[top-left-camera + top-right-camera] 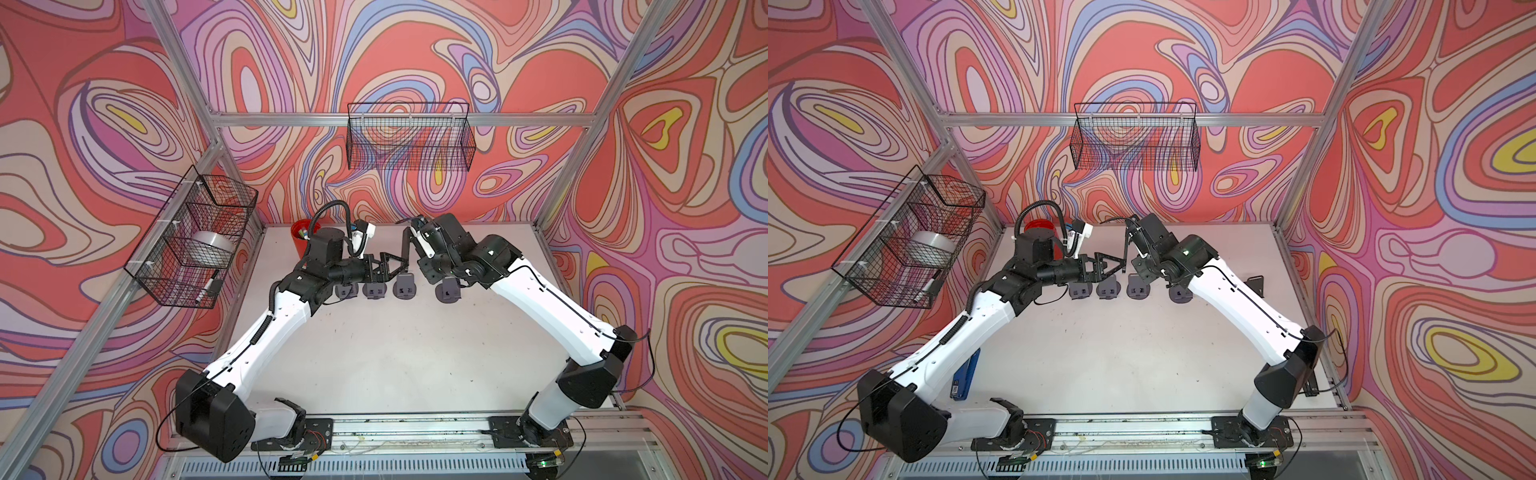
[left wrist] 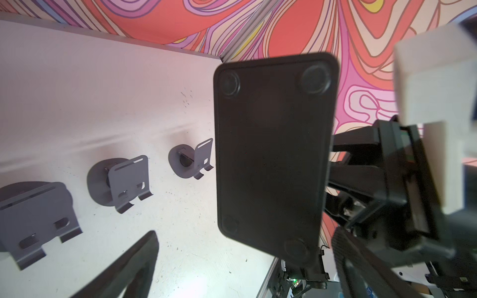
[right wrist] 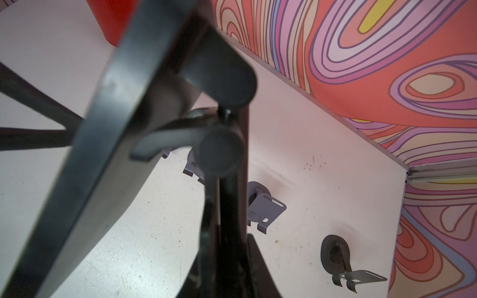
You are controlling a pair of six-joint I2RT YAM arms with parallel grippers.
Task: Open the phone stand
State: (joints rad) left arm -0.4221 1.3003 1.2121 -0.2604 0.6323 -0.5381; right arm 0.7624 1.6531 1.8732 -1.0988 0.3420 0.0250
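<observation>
A black phone stand [image 1: 408, 249] hangs in the air over the back of the table, with my right gripper [image 1: 417, 251] shut on it. The right wrist view shows its upright arm clamped between the jaws [image 3: 224, 258], with the round hinge [image 3: 219, 149] and a plate [image 3: 116, 129] above. In the left wrist view the stand's flat underside [image 2: 273, 154] with round rubber feet faces the camera. My left gripper [image 1: 399, 266] is open right beside the stand. One finger [image 2: 124, 271] and the other finger [image 2: 361, 271] stand wide apart, and I cannot tell if either touches it.
Several grey stands [image 1: 404, 286] stand unfolded in a row on the table below the grippers. A red cup [image 1: 301, 239] sits at the back left. Wire baskets hang on the left wall [image 1: 195, 241] and back wall [image 1: 411, 137]. A blue object [image 1: 967, 374] lies under the left arm.
</observation>
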